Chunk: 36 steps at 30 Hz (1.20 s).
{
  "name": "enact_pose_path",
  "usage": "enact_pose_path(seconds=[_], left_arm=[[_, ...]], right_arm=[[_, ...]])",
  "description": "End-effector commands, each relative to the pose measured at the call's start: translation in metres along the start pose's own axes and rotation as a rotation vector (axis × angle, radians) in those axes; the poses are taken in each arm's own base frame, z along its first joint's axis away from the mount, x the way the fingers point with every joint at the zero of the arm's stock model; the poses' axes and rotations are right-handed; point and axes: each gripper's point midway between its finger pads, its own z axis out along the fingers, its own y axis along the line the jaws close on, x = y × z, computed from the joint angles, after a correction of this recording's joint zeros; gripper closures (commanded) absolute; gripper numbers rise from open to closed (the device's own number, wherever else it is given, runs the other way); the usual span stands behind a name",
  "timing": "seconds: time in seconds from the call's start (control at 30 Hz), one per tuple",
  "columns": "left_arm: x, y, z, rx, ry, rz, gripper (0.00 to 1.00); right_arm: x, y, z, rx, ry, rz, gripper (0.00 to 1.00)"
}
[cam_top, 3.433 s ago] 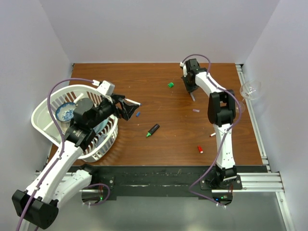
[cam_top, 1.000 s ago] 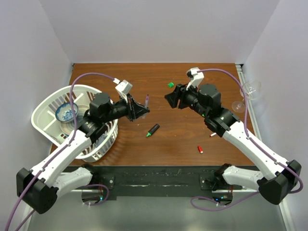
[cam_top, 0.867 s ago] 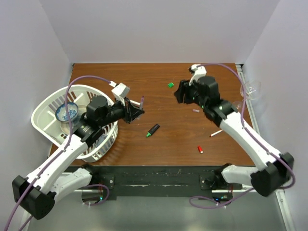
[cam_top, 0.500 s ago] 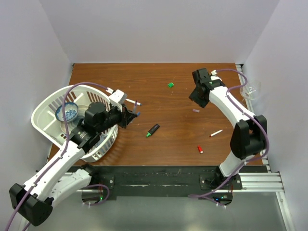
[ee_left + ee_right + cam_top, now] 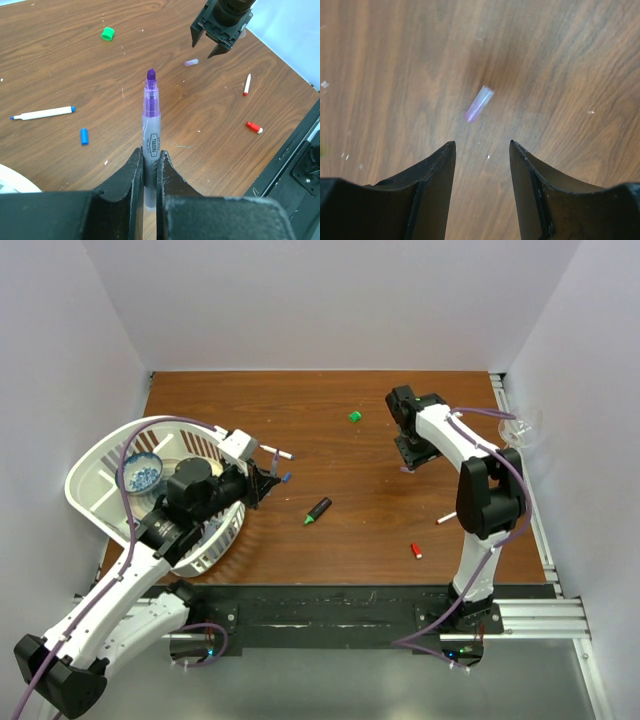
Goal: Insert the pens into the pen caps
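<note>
My left gripper is shut on a grey pen whose bare purple tip points away over the table. In the top view the left gripper hovers beside the basket. My right gripper is open, pointing down just above a small purple cap that lies flat between and ahead of its fingers. On the table lie a green cap, a blue cap, a red cap, a black marker with a green tip, and two white pens.
A white basket holding a blue-patterned bowl stands at the left edge, under my left arm. A clear glass rests on the right rail. The black base rail runs along the near edge.
My right arm has swung back from the table's middle and come down over the purple cap. My left gripper has drawn back a little toward the basket, still holding the pen.
</note>
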Motion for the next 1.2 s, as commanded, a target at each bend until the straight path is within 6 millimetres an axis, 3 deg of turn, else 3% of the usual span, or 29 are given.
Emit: enact_pose_path(seconds=[0.0,0.3,0.53,0.87,1.03,1.17], left_arm=[[-0.006,0.001,-0.001,-0.004,-0.029,0.032,1.0],[-0.006,0.001,0.0,-0.002,-0.027,0.034,1.0],[-0.004,0.002,0.0,-0.003,-0.023,0.036,1.0],[-0.001,0.003,0.003,-0.005,-0.019,0.03,1.0],[0.001,0.004,0.007,-0.004,-0.01,0.028,1.0],[0.003,0.003,0.007,0.004,0.0,0.026,1.0]], right_arm=[[-0.02,-0.001,0.001,0.041,-0.063,0.137,0.49],[-0.017,-0.004,0.024,0.099,-0.052,0.165,0.49],[-0.013,0.006,0.036,0.118,-0.027,0.152,0.49],[0.002,-0.004,0.058,0.186,0.0,0.139,0.5],[0.012,-0.025,0.068,0.243,0.011,0.107,0.53],[0.01,-0.027,0.074,0.243,-0.004,0.082,0.54]])
